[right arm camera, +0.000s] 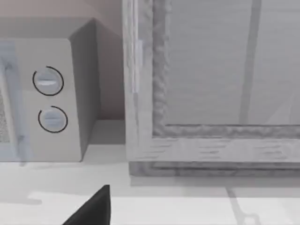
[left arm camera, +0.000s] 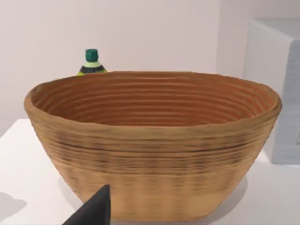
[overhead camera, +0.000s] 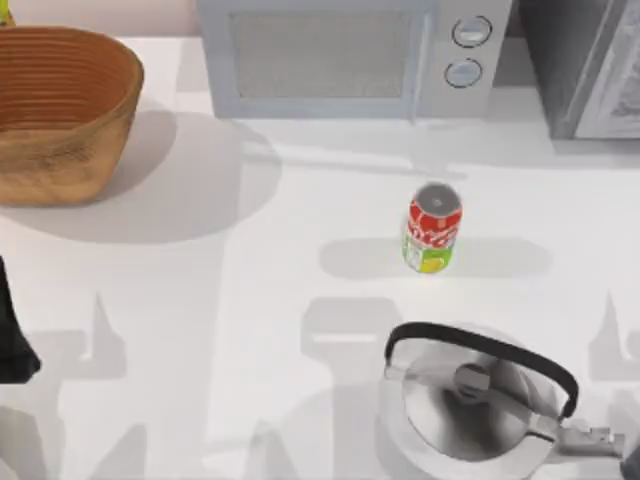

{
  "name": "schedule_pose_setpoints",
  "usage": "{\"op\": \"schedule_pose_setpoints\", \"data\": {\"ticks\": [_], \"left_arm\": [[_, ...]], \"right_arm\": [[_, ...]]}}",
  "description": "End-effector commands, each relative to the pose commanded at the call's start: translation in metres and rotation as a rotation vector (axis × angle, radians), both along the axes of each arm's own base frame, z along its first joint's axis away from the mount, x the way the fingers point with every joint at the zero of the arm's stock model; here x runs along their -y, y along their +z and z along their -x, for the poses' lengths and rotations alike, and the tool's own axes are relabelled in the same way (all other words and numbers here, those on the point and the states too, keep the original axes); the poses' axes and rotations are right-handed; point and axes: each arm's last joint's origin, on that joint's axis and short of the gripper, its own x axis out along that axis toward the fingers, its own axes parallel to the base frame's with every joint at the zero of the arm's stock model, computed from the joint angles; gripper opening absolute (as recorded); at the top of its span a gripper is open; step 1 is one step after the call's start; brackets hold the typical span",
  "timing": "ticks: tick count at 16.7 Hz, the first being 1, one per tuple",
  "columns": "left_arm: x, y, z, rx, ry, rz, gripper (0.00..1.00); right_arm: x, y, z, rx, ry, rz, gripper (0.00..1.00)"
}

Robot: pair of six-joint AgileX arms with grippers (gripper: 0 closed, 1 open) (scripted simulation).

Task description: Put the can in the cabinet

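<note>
Red-and-yellow-green can (overhead camera: 432, 230) is standing upright on the white table (overhead camera: 250, 290), right of centre, between the grey microwave (overhead camera: 350, 55) at the back and the steel kettle (overhead camera: 475, 400) at the front, touching neither. Cabinet (overhead camera: 585, 65) is sitting at the back right corner, door closed; wicker basket (overhead camera: 60, 110) is occupying the back left. Left arm (overhead camera: 12, 340) is idling at the left edge; whether either gripper's fingers are wide or narrow, I cannot tell.

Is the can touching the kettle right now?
Apart. The top view shows the can standing upright with a strip of bare white table between its base and the kettle handle.
</note>
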Motion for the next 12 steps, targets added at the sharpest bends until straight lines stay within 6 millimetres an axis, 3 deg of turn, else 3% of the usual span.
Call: {"op": "schedule_pose_setpoints", "data": {"ticks": [3,6,9,12], "left_arm": [[0.000,0.000,0.000,0.000,0.000,0.000,1.00],[0.000,0.000,0.000,0.000,0.000,0.000,1.00],[0.000,0.000,0.000,0.000,0.000,0.000,1.00],[0.000,0.000,0.000,0.000,0.000,0.000,1.00]], "right_arm": [[-0.001,0.002,0.000,-0.003,0.005,-0.004,1.00],[-0.006,0.019,-0.002,-0.030,0.051,-0.040,1.00],[-0.018,0.053,-0.012,-0.081,0.124,-0.100,1.00],[-0.038,0.097,-0.036,-0.161,0.197,-0.167,1.00]]}}
